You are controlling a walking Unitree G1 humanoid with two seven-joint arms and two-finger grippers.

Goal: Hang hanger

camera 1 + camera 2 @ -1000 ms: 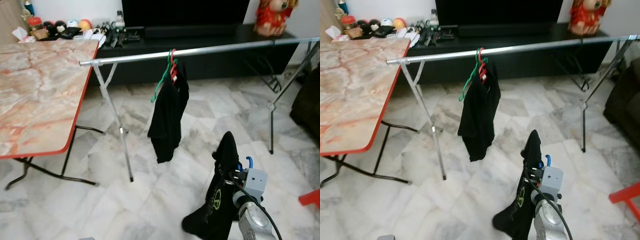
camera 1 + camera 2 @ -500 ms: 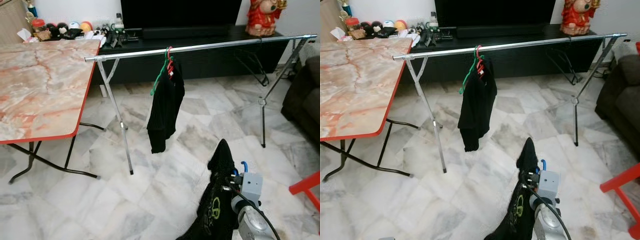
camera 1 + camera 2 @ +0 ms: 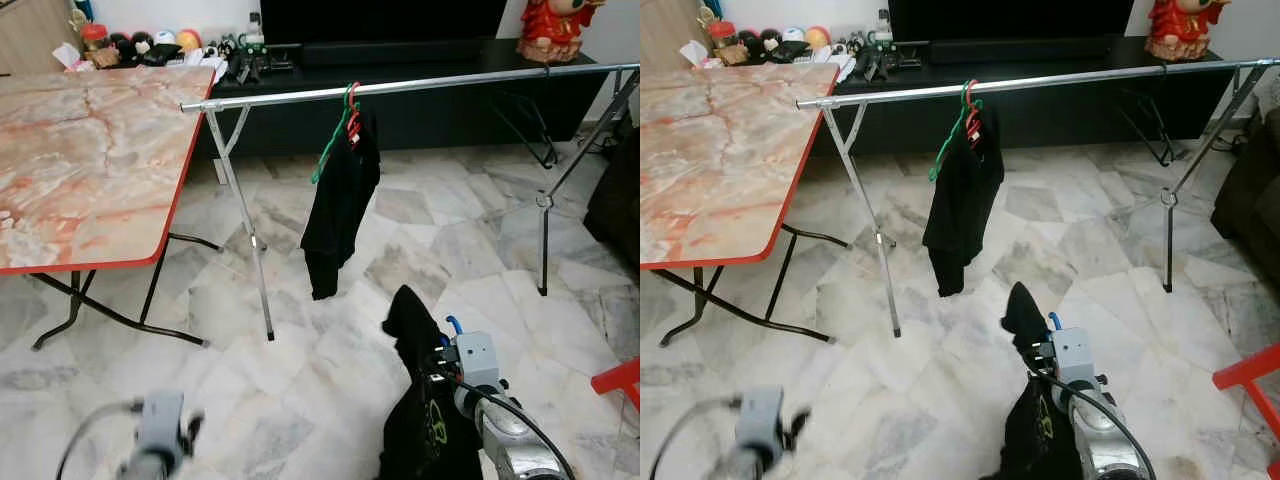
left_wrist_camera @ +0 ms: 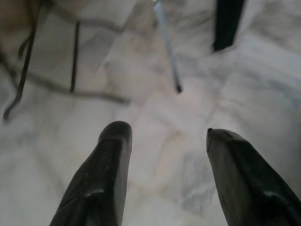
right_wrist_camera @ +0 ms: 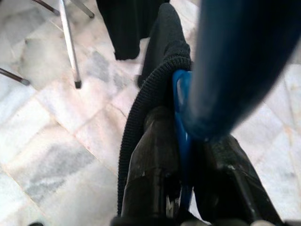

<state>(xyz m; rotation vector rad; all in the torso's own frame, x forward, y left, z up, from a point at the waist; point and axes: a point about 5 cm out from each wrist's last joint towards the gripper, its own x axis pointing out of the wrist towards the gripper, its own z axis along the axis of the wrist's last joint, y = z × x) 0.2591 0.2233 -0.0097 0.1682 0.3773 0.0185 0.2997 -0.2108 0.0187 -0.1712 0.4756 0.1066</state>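
Low right, right end effector (image 5: 188, 155) clamps blue hanger (image 5: 181, 117), hook blurred; left end effector (image 4: 164, 141) fingers apart, blurred.

We count one metal clothes rail (image 3: 420, 85) on two folding leg frames, and on it three hangers, one green hanger (image 3: 330, 150), one red hanger (image 3: 353, 118) and one empty black hanger, with one black garment (image 3: 338, 215) hanging below the first two. There is a second black garment (image 3: 420, 400) with one blue hanger (image 5: 183, 108) low in front, one marble-patterned table (image 3: 90, 150) with a red edge, one red figurine (image 3: 553, 30) on the one dark cabinet (image 3: 440, 95), and one red stool (image 3: 1248, 375) at the right edge. We also see two grippers, the left gripper (image 4: 167, 141) and the right gripper (image 5: 188, 155), each with two black fingers.
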